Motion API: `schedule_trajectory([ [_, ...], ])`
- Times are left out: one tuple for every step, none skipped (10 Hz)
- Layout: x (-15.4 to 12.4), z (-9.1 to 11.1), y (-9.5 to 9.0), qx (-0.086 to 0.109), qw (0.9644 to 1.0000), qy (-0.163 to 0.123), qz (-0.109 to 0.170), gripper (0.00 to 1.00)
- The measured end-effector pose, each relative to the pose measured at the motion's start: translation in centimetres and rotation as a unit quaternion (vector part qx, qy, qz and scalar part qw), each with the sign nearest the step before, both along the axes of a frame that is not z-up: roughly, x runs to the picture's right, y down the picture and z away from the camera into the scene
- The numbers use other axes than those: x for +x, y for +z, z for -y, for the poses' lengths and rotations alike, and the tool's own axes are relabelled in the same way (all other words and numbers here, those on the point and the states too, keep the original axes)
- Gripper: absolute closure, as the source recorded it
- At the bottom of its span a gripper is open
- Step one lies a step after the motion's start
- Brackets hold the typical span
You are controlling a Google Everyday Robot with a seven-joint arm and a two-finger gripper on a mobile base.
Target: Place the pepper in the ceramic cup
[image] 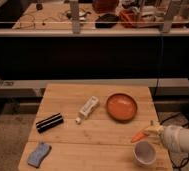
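Note:
The small orange-red pepper (138, 136) is held at its thick end by my gripper (150, 131), which reaches in from the right edge on a pale arm (180, 138). The pepper points left and down, just above and left of the white ceramic cup (144, 153). The cup stands upright near the table's front right corner, and its inside looks empty. The gripper is shut on the pepper, a little above the cup's far rim.
A wide orange-red bowl (121, 106) sits behind the cup. A white tube-like bottle (87, 109) lies mid-table, a black box (49, 122) to its left, and a blue sponge (38, 154) at the front left. The wooden table (98, 140) ends close to the right of the cup.

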State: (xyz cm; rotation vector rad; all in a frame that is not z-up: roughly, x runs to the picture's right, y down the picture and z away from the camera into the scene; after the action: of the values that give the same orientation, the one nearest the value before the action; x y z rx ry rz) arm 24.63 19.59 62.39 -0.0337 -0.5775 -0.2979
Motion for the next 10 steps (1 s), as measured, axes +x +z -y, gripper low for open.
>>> schedule_trajectory([
  [0.02,-0.02,0.07,-0.001,1.0000,0.000,0.001,1.00],
  [0.10,-0.03,0.12,-0.003,1.0000,0.001,0.002,1.00],
  [0.15,-0.02,0.10,-0.005,1.0000,0.001,0.004,1.00],
  [0.18,-0.05,0.10,-0.006,1.0000,0.003,0.005,1.00],
  [0.17,-0.09,0.12,-0.007,0.9999,0.006,0.008,1.00],
  [0.11,-0.13,0.14,-0.009,0.9998,0.011,0.012,1.00],
  [0.02,-0.25,0.05,-0.014,0.9995,0.020,0.021,1.00],
  [-0.11,-0.34,-0.14,-0.016,0.9991,0.024,0.029,1.00],
  [-0.33,-0.50,-0.48,-0.018,0.9987,0.027,0.038,1.00],
  [-0.51,-0.66,-0.69,-0.019,0.9985,0.028,0.044,1.00],
])
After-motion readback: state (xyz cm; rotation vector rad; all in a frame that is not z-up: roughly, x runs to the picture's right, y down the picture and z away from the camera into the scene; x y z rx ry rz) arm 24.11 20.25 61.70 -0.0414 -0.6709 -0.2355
